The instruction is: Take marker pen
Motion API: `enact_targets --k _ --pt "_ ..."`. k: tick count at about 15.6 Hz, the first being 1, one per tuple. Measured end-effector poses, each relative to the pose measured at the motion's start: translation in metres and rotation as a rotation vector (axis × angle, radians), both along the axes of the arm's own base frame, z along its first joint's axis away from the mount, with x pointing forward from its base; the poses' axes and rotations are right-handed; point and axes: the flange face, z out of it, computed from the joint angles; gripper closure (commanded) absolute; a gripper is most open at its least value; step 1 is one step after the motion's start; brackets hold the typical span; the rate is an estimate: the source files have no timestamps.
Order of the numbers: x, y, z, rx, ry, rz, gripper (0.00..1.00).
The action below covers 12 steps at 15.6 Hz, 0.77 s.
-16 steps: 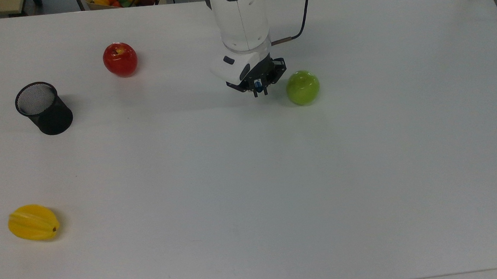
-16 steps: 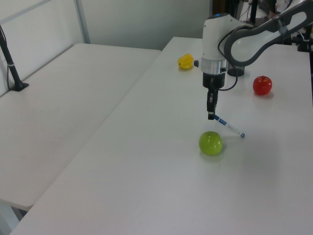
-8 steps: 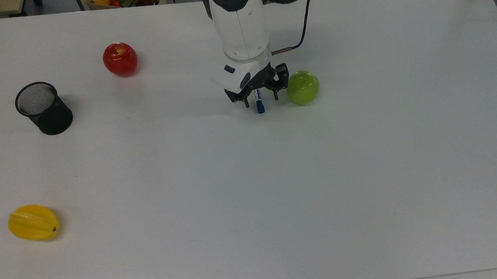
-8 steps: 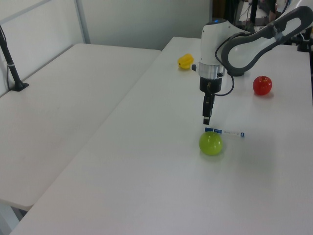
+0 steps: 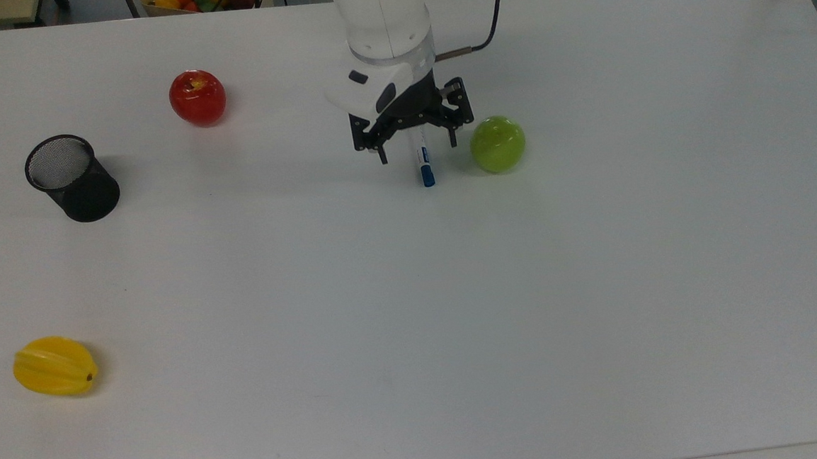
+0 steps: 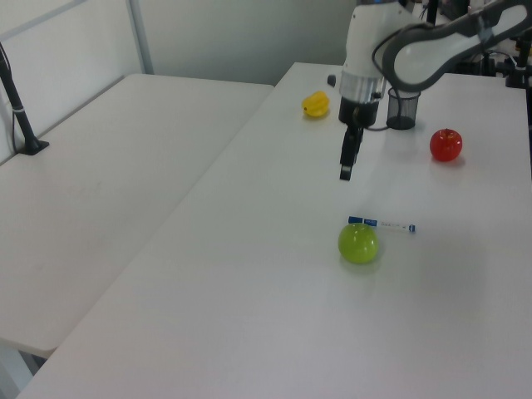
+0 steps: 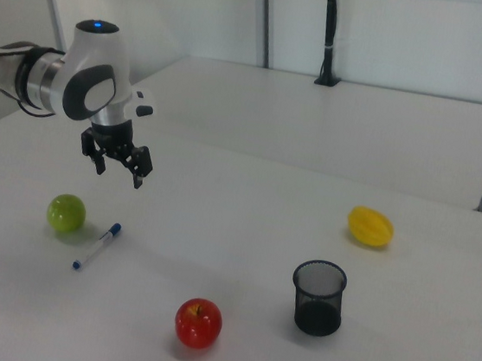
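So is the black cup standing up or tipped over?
Standing up. The black cup sits on its base on the table, open mouth facing up.

The tool point(image 7: 120, 168) now hangs open above the counter, lifted away; the marker pen point(image 7: 99, 245) lies released beside the green apple point(image 7: 66, 213).

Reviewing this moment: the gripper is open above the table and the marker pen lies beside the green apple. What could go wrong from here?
1. The marker pen lies flat on the table, outside the open gripper hanging above it, so the take looks undone; a retry is probably needed.
2. The green apple sits close to the pen's side; a finger coming down there might nudge it into rolling.
3. The barrel is slim and round, so an off-centre close could squirt it sideways.
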Motion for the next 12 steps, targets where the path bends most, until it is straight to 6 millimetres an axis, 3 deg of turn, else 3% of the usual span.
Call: enact_targets --k 3,8,12 --pt "-0.011 -0.018 0.053 -0.021 0.005 -0.013 0.0" --pt "-0.053 -0.062 0.142 -0.07 0.056 -0.061 0.0" --pt "-0.076 -0.105 0.191 -0.069 0.049 -0.129 0.0"
